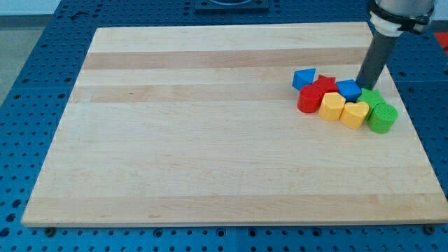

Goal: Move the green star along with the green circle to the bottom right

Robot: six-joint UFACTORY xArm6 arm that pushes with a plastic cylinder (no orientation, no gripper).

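Note:
The green star (370, 97) and the green circle (383, 117) sit at the right end of a tight cluster of blocks on the wooden board (210, 140), near the view's right edge. The circle lies just below and right of the star, touching it. My tip (361, 87) is at the star's upper left, between it and a blue block (348, 89), close to or touching both. The dark rod rises from there toward the view's top right.
The rest of the cluster lies left of the green blocks: a yellow heart (355, 113), a yellow block (332, 106), a red cylinder (309, 100), a red star (325, 85) and a second blue block (304, 78). The board's right edge is close.

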